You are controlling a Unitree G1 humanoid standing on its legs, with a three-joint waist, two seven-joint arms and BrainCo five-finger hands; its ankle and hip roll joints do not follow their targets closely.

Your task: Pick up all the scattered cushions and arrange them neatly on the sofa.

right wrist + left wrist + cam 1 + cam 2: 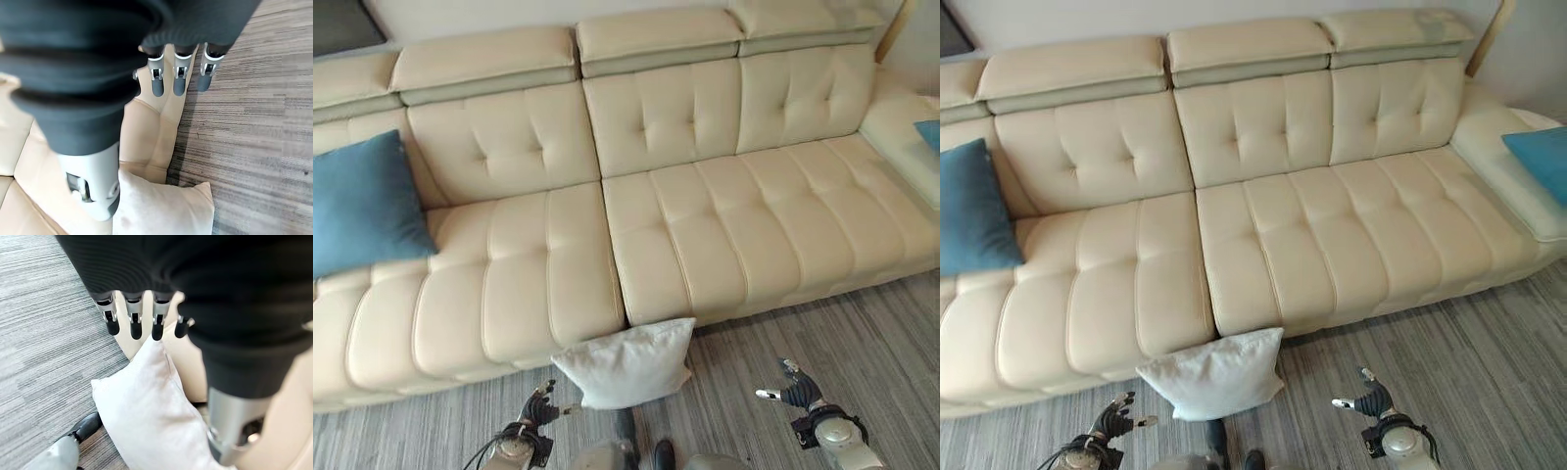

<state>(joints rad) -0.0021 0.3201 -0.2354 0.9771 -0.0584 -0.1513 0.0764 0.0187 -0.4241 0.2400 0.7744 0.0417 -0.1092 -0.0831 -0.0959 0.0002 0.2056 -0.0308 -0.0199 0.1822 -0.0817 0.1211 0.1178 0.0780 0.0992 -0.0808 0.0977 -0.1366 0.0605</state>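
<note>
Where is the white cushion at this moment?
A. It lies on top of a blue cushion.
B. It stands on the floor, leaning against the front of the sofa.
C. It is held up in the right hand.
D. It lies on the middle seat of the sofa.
B: the white cushion rests on the grey floor against the sofa front, between the open left hand and right hand.

Left hand (146, 308): silver fingers (135, 318) with dark tips under a dark ribbed cover; thick silver thumb at 5 o'clock; right hand (166, 63) alike, silver-grey wrist (842, 436) below.
</note>
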